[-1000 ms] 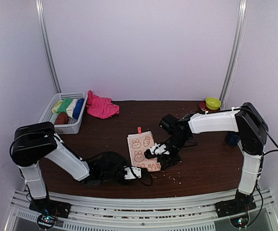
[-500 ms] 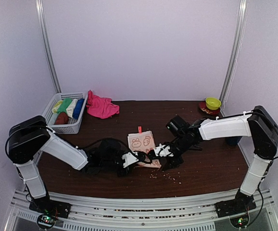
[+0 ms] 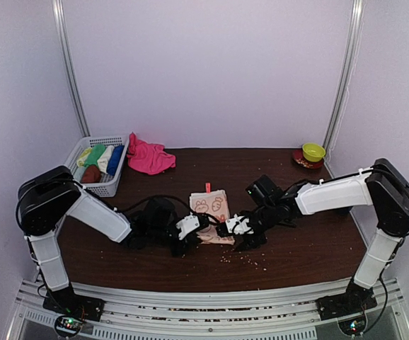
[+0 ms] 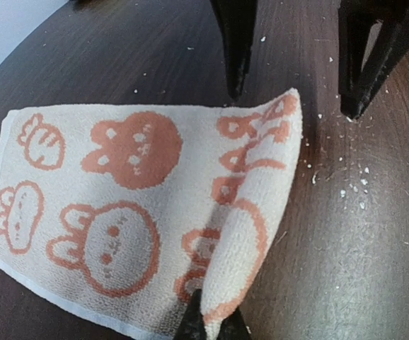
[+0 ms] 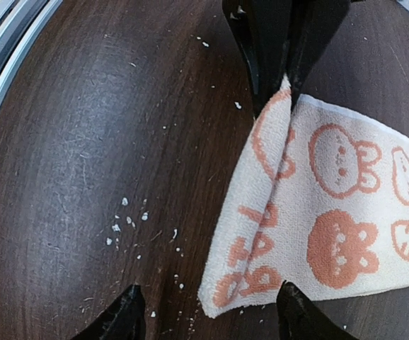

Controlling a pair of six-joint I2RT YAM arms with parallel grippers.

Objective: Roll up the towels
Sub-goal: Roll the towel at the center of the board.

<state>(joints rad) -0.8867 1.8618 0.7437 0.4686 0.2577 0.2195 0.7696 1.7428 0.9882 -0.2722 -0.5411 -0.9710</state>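
The left arm (image 3: 95,216) reaches out low toward the middle. The left gripper (image 4: 211,327) is squeezed tight on a corner of the peach towel (image 4: 119,191). The right arm (image 3: 332,195) stretches in low from the other side. The right gripper (image 5: 208,312) has its jaws wide apart and holds nothing, close to the left one.

The top camera looks down from above and behind the arm bases over the whole counter (image 3: 310,248), while the two wrist cameras sit low and close, facing each other across the bunny-print towel (image 3: 210,205), which all three views share.
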